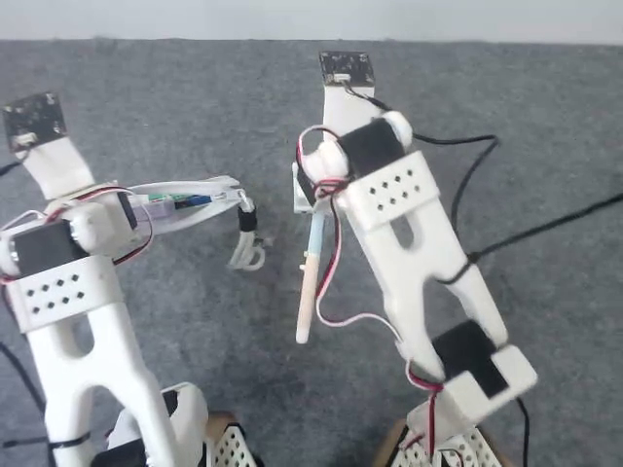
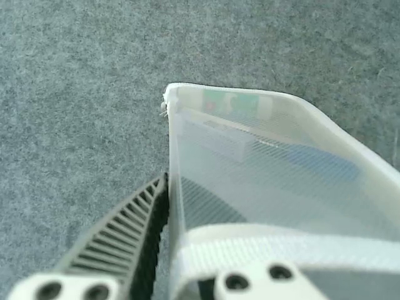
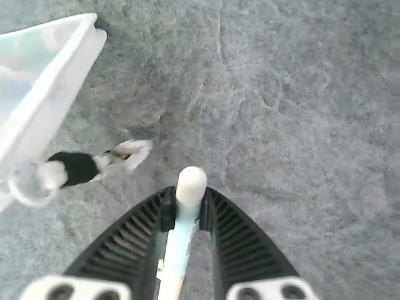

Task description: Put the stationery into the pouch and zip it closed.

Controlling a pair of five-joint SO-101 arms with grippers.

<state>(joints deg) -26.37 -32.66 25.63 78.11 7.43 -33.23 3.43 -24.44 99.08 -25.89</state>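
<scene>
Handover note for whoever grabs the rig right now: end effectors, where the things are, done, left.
Left end effector: shut on the mesh pouch, held up off the table.
Right end effector: shut on a pen, beside the pouch's zip pull and not touching it.
Done: some stationery lies inside the pouch, and the pen is picked up.
Left: put the pen in the pouch, then zip it closed. Whether the zip is open can't be told from here.
</scene>
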